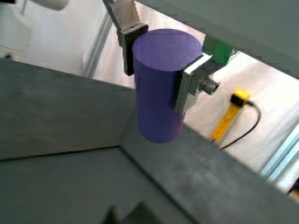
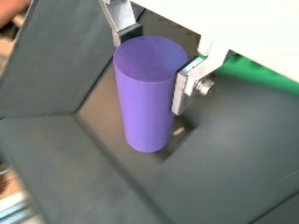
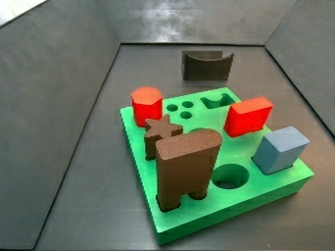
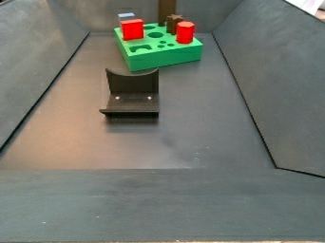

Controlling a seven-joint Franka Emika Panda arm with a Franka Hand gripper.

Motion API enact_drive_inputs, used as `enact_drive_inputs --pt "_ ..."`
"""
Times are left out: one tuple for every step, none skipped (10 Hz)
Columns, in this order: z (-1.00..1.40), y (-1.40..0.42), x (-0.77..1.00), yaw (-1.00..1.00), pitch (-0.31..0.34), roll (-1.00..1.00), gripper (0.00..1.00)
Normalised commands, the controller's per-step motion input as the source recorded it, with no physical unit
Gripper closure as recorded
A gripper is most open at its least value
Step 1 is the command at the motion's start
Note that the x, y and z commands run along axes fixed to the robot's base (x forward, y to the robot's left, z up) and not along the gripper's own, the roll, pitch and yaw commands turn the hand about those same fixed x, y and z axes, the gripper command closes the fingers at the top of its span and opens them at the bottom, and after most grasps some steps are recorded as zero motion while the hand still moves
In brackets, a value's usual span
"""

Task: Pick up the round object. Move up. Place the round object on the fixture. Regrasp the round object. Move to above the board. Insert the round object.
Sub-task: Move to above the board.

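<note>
Your pincer (image 1: pixel 165 63) is clamping the purple cylinder (image 1: pixel 160 86) tilted between its silver fingers (image 2: pixel 191 83) in both wrist views, hanging clear above the dark tabletop (image 2: pixel 233 157), while the fixture (image 4: pixel 131 94) and green board (image 4: pixel 158 46) are sitting untouched.

Purple cylinder (image 1: pixel 159 84) tilted, clamped between end effector (image 1: pixel 163 63) silver fingers near its flat top, lifted off dark floor, green board (image 3: pixel 216 196) with round hole free, dark fixture (image 4: pixel 131 95) bare

Gripper (image 1: pixel 163 63) holds purple cylinder (image 1: pixel 160 83); round hole (image 3: pixel 230 177) open, brown piece (image 3: pixel 185 169) adjacent.
</note>
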Motion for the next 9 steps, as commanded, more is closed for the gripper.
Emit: enact_drive_inputs --pt "0.26 -1.0 -0.68 -0.1 -0.109 -1.0 1.0" --pt "0.26 -1.0 -0.69 -0.11 -0.105 -1.0 1.0" --pt "0.26 -1.0 -0.73 -0.11 -0.105 -1.0 1.0" --pt "0.18 -0.67 -0.54 -0.12 -0.106 -1.0 1.0" --pt "0.1 -0.38 -0.36 -0.12 -0.104 -1.0 1.0" --pt "0.06 -0.24 -0.26 -0.12 -0.101 -1.0 1.0" --pt "0.03 -0.07 -0.13 -0.12 -0.097 -1.0 1.0" --pt "0.01 -0.02 -0.09 -0.12 -0.103 -1.0 1.0" --pt "0.0 0.02 -0.06 -0.06 -0.072 -0.68 1.0"
